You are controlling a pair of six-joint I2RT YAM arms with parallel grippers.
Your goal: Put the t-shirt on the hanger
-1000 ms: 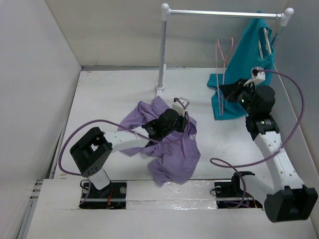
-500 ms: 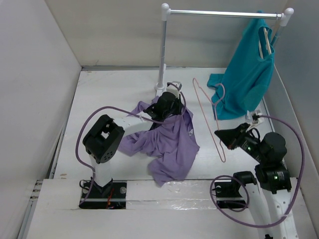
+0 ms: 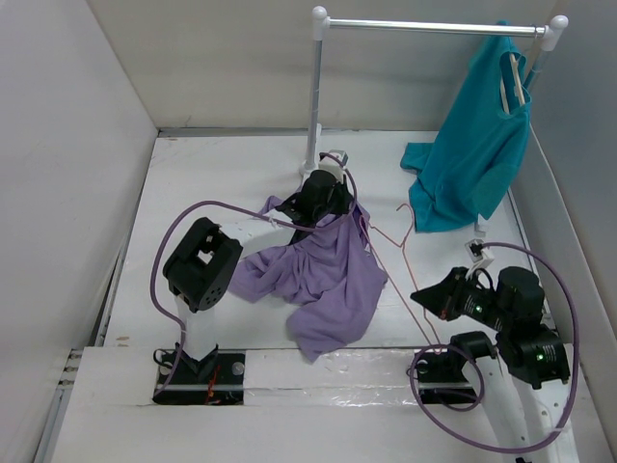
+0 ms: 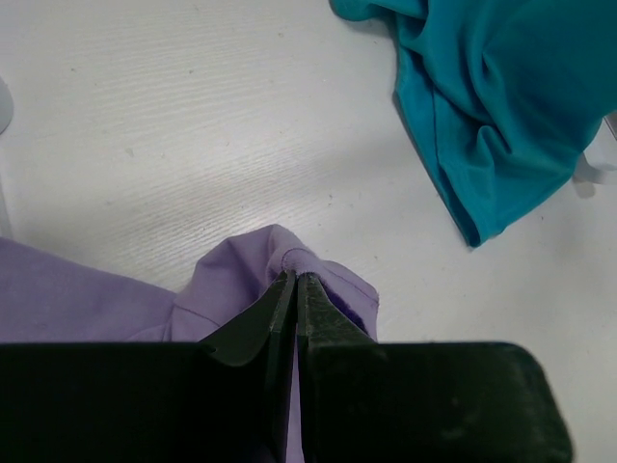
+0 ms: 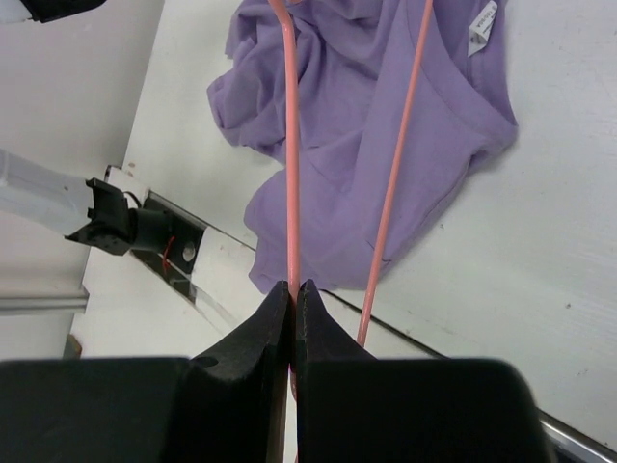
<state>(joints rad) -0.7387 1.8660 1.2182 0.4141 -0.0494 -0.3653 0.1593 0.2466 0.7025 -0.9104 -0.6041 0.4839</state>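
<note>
The lavender t-shirt (image 3: 323, 280) lies crumpled on the white table in the middle of the top view. My left gripper (image 3: 310, 207) is shut on a fold of its collar edge (image 4: 294, 262) at the shirt's far end, near the rack post. The thin pink wire hanger (image 3: 390, 253) slants from the shirt's right side toward my right gripper (image 3: 430, 301), which is shut on one of its wires (image 5: 292, 193). In the right wrist view the hanger's two wires cross over the t-shirt (image 5: 357, 125).
A teal shirt (image 3: 474, 145) hangs on a pale hanger from the white rack rail (image 3: 434, 27) at back right, its hem resting on the table (image 4: 492, 106). The rack post (image 3: 314, 96) stands just behind my left gripper. Walls enclose the left, back and right.
My right gripper has brought the pink hanger down from the rack to low over the table by the t-shirt. My left gripper has pulled the shirt's collar toward the rack post.
</note>
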